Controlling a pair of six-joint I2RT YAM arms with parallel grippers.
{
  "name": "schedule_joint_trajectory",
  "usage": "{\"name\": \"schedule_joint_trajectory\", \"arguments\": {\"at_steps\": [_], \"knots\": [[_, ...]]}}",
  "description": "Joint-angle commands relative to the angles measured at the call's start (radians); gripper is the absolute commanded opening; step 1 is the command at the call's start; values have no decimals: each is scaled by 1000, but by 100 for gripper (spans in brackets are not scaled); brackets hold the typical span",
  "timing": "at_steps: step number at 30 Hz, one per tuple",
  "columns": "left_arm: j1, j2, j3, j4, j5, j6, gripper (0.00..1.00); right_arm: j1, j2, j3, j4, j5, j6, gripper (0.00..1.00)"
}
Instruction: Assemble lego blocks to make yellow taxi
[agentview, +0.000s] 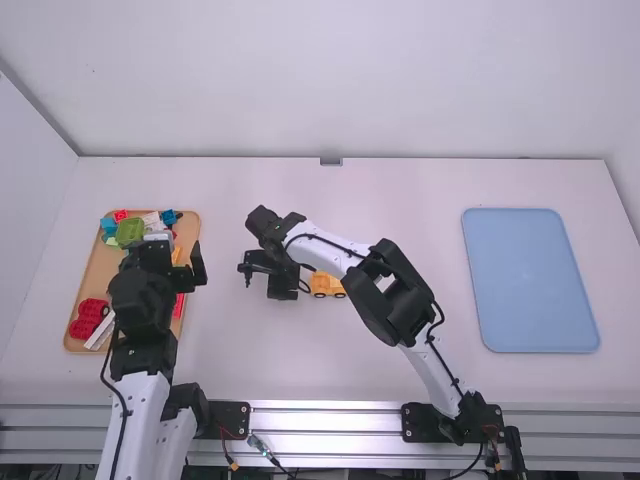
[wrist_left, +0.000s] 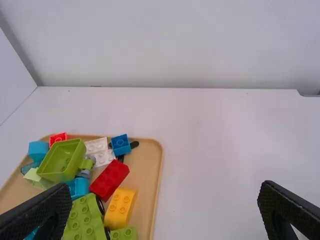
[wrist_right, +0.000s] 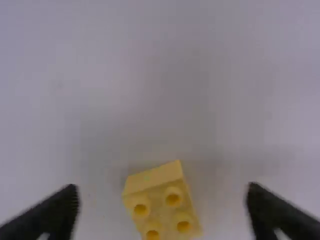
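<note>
Table (agentview: 400, 230): one tray (agentview: 89, 282), nine o'clock; we count one yellow car (agentview: 326, 284), two wheels (agentview: 320, 295) showing; left gripper (agentview: 165, 258), right gripper (agentview: 277, 278) gape empty.

wht back wall (agentview: 330, 80) is behind wht table (agentview: 400, 185), w/ side walls (agentview: 30, 190) l & r, metal rails (agentview: 325, 422) up front.

Site is presenting as a robotics lab — left arm (agentview: 148, 420) and right arm (agentview: 432, 378) are standing mounted beside a metal rail (agentview: 330, 421); plain pale walls (agentview: 330, 80) are backing the white table (agentview: 400, 190).
</note>
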Motion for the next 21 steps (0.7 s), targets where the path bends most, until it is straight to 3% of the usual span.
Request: {"name": "schedule_joint_trajectory", "arguments": {"at_steps": [1,7,11,13,16,21], "knots": [[5,0,-6,4,-3,-3,99,1,16,29,1,-3,-27,99],[5,0,-6,-7,-6,-3,99,-47,-12,111,-7,-119,-34,99],[-2,1,-6,-36,43,-48,99,-135,-105,141,-10,-313,-34,99],[-2,8,-5,-33,152,29,99,-190,-148,136,-1,-410,-45,99],[-2,57,16,-35,369,121,99,-287,-227,91,33,-504,-47,99],[-3,216,104,-74,529,210,99,-386,-328,-68,222,-437,107,99]]}}
